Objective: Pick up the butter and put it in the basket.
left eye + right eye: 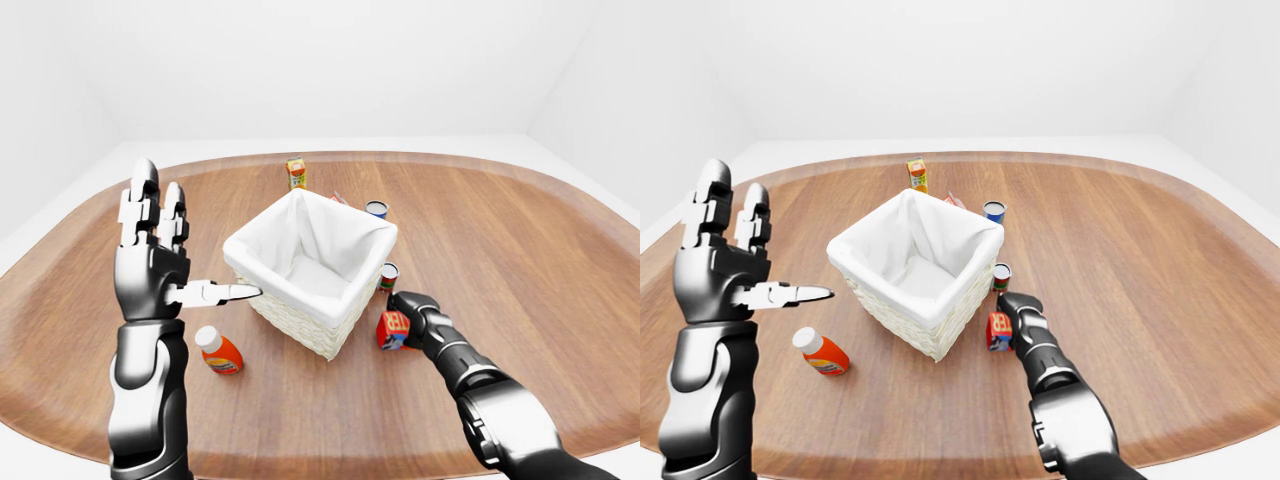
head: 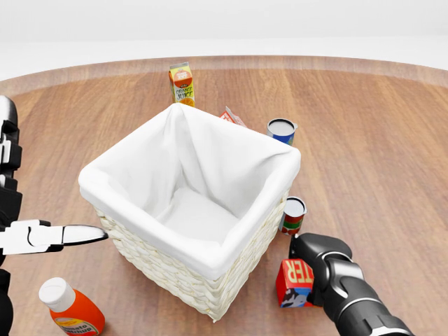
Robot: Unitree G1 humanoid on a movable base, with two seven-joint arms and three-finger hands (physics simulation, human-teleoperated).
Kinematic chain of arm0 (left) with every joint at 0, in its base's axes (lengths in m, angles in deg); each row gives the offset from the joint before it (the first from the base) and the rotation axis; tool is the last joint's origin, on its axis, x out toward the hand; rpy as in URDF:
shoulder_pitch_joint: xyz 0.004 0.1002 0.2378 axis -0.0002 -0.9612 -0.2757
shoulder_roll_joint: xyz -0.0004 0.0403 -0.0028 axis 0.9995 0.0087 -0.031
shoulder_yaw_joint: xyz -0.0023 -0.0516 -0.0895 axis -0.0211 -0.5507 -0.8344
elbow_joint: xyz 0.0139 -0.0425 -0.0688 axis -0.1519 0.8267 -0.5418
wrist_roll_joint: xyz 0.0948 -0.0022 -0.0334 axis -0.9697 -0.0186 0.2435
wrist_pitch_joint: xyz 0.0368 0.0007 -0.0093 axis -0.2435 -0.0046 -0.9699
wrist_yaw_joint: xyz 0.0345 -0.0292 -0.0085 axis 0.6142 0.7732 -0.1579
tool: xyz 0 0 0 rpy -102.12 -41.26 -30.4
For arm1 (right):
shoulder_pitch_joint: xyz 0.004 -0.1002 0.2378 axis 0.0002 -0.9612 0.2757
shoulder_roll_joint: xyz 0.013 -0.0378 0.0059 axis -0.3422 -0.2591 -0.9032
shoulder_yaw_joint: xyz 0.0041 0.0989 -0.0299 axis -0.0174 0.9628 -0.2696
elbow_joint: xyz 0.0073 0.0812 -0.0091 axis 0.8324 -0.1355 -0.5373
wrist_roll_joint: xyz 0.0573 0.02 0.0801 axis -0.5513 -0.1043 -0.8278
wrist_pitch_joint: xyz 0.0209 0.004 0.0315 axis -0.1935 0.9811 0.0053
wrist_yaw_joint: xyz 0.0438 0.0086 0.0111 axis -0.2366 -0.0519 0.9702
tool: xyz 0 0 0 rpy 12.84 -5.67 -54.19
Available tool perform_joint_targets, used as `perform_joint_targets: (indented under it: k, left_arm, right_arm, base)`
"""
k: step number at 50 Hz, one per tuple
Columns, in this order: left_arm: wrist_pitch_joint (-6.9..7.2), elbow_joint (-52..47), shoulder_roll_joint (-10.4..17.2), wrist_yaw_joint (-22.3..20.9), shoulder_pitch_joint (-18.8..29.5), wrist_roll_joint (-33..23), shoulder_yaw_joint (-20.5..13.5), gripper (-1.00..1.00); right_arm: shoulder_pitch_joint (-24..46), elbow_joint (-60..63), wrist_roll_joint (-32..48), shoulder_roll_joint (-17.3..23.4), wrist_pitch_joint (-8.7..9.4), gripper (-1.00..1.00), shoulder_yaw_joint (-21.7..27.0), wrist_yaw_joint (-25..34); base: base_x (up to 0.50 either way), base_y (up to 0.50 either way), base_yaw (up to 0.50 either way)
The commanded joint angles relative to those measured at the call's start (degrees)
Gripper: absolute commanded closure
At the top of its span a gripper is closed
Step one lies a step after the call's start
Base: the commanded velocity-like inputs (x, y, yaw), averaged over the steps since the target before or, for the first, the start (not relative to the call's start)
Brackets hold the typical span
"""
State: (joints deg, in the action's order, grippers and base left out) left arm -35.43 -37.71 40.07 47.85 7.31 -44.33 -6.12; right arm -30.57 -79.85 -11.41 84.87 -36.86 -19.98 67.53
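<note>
- Butter [image 2: 297, 278] is stood on the counter [image 2: 378, 140], red box with white lettering, just beside the basket's [image 2: 175, 269] lower-right corner in head view.
- Right hand [image 2: 320, 260] is pressed against the butter's right side; its fingers are hidden behind the knuckles, so whether they are clenched on the box cannot be told.
- Small can [image 2: 293, 214] is seen just above the right hand, beside the basket wall.
- Left hand [image 1: 153, 268] is held up, well apart from the butter, on the far side of the basket; fingers [image 1: 145, 190] are spread and released, nothing gripped, thumb aimed at the basket.
- Orange bottle [image 1: 217, 351] is stood on the counter just below the left hand.
- Juice carton [image 2: 182, 83] and blue can [image 2: 281, 129] are stood past the basket's top edge.
</note>
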Motion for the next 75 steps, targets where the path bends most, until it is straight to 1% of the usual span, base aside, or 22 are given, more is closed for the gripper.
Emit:
perform_joint_targets:
  k: [1,11,16,21,26,27,29,30,35,37,39,44,49,54,61,64,75]
  left_arm:
    - [0.00,-0.49,0.09,0.02,-0.20,0.38,-0.31,-1.00]
    - [0.00,-0.57,-0.11,-0.08,-0.52,0.12,-0.04,-1.00]
    - [0.00,-1.08,-0.03,-0.14,-0.57,0.42,-0.45,-1.00]
    - [0.00,-1.03,-0.02,-0.15,-0.64,0.56,-0.60,-1.00]
    - [0.00,-1.04,0.02,-0.11,-0.63,0.65,-0.67,-1.00]
    - [0.00,-1.04,0.02,-0.12,-0.63,0.68,-0.69,-1.00]
    - [0.00,-0.96,0.03,-0.12,-0.67,0.61,-0.65,-1.00]
    - [0.00,-0.97,0.03,-0.14,-0.67,0.64,-0.68,-1.00]
    - [0.00,-0.84,0.10,-0.09,-0.58,0.74,-0.85,-1.00]
    - [0.00,-0.88,0.12,-0.06,-0.60,0.78,-0.88,-1.00]
    - [0.00,-0.90,0.16,-0.04,-0.58,0.85,-0.96,-1.00]
    - [0.00,-1.25,0.16,0.01,-0.76,0.88,-1.05,-1.00]
    - [0.00,-1.45,0.15,0.03,-0.82,0.97,-1.16,-1.00]
    - [0.00,-1.58,0.16,-0.05,-0.97,1.15,-1.40,-1.00]
    - [0.00,-0.99,0.21,-0.28,-1.02,1.35,-1.48,-1.00]
    - [0.00,-0.78,0.22,-0.28,-0.95,1.57,-1.59,-1.00]
    - [0.00,-0.85,0.58,0.02,-0.42,2.12,-1.88,-1.00]
  right_arm:
    - [0.51,0.63,0.38,0.31,0.00,1.00,0.14,-0.60]
    - [-0.02,1.63,0.17,0.26,0.00,1.00,0.26,-0.75]
    - [-0.72,3.71,0.39,0.28,0.00,1.00,0.17,-0.12]
    - [-2.99,9.60,1.70,0.82,0.00,1.00,0.01,2.81]
    - [-8.10,21.99,5.43,1.45,0.00,1.00,0.33,9.28]
    - [-9.08,24.87,6.62,1.71,0.00,1.00,0.39,11.30]
    - [-10.38,28.62,8.02,1.86,0.00,1.00,1.27,13.47]
    - [-11.46,31.73,9.34,2.17,0.00,1.00,1.33,15.72]
    - [-15.22,42.90,14.18,2.56,0.00,1.00,3.04,23.32]
    - [-16.44,46.33,15.77,2.43,0.00,1.00,3.84,25.58]
    - [-18.53,52.30,18.00,2.48,0.00,1.00,4.52,29.42]
    - [-20.05,58.53,21.19,1.91,0.00,1.00,6.48,33.70]
    - [-20.08,60.27,21.92,1.53,0.00,1.00,7.74,34.62]
    - [-20.53,64.35,22.69,1.51,0.00,1.00,8.50,37.14]
    - [-19.79,69.35,22.40,1.74,0.00,1.00,9.92,37.14]
    - [-19.86,73.81,22.24,1.95,0.00,1.00,10.70,37.14]
    - [-17.60,79.24,20.54,2.30,0.00,1.00,12.55,37.14]
  base:
    - [0.00,0.00,0.00]
    - [0.00,0.00,0.00]
    - [0.00,0.00,0.00]
    - [0.00,0.00,0.00]
    - [0.00,0.00,0.00]
    - [0.00,0.00,0.00]
    - [0.00,0.00,0.00]
    - [0.00,0.00,0.00]
    - [0.00,0.00,0.00]
    - [0.00,0.00,0.00]
    - [0.00,0.00,0.00]
    - [0.00,0.00,0.00]
    - [0.00,0.00,0.00]
    - [0.00,0.00,0.00]
    - [0.00,0.00,0.00]
    - [0.00,0.00,0.00]
    - [0.00,0.00,0.00]
